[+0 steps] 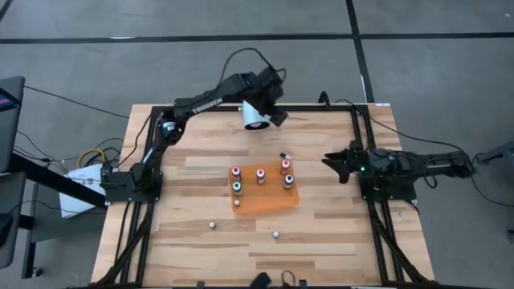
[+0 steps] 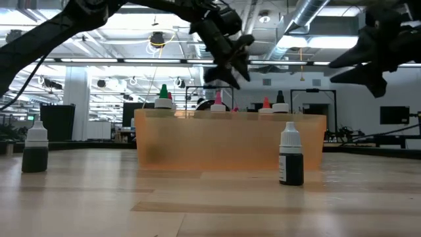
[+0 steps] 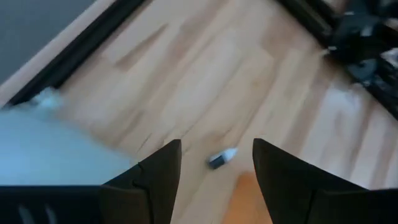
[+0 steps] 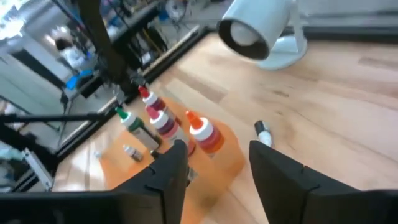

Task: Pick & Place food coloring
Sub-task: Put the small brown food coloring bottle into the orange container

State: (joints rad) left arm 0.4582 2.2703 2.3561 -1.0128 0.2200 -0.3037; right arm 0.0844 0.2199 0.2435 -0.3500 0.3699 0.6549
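Several food coloring bottles (image 1: 261, 174) with red, orange and green tops stand upright in a flat orange tray (image 1: 271, 202) at the table's middle. One small bottle (image 3: 222, 158) lies on its side on the wood just beyond the tray's far edge. Two dark bottles with white caps (image 1: 212, 225) (image 1: 275, 234) stand on the table nearer the front. My left gripper (image 3: 216, 144) hangs open above the lying bottle's area, near the far edge, holding nothing. My right gripper (image 4: 217, 146) is open at the table's right side, pointing toward the tray, with nothing between its fingers.
A big white cylinder (image 1: 255, 116) sits on a stand by the far edge beside my left gripper. A black frame (image 1: 363, 136) runs along the table's edges. Bare wood lies left of the tray and along the front.
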